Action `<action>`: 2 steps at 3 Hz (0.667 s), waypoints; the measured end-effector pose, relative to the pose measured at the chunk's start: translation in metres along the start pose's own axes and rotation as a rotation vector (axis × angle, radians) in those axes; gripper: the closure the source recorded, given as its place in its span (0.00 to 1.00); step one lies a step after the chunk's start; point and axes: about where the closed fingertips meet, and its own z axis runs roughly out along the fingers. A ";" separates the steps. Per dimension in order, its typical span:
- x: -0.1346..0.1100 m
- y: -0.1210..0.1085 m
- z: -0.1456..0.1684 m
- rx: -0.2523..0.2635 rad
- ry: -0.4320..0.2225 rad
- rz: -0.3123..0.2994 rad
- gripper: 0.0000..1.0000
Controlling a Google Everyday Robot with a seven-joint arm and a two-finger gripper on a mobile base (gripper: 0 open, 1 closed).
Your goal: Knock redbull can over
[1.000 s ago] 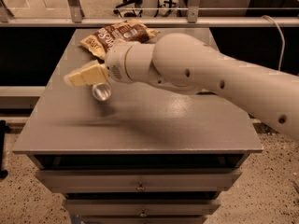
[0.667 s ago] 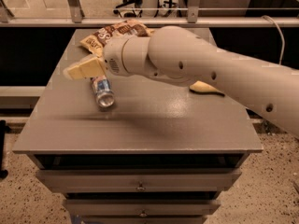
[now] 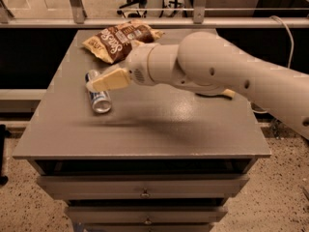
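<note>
The redbull can point(image 3: 98, 98) lies on its side on the grey table top point(image 3: 159, 129), left of centre, its silver end facing the front. My gripper point(image 3: 99, 83) hangs just above the can's far part, reaching in from the right on the big white arm point(image 3: 227, 76). Its cream fingers point(image 3: 108, 80) point left and hide part of the can.
A brown crinkled chip bag point(image 3: 118, 40) lies at the table's back edge, behind the can. A yellow thing point(image 3: 226, 94) peeks out from under the arm on the right. Drawers point(image 3: 145, 192) run below the table's front edge. A metal rail point(image 3: 145, 8) stands behind.
The can has gone from leaning under the gripper to lying flat on the table. The gripper and arm have swung right.
</note>
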 end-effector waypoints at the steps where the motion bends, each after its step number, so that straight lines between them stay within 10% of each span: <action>1: 0.021 -0.017 -0.043 0.001 0.043 -0.038 0.00; 2: 0.045 -0.030 -0.091 -0.002 0.101 -0.061 0.00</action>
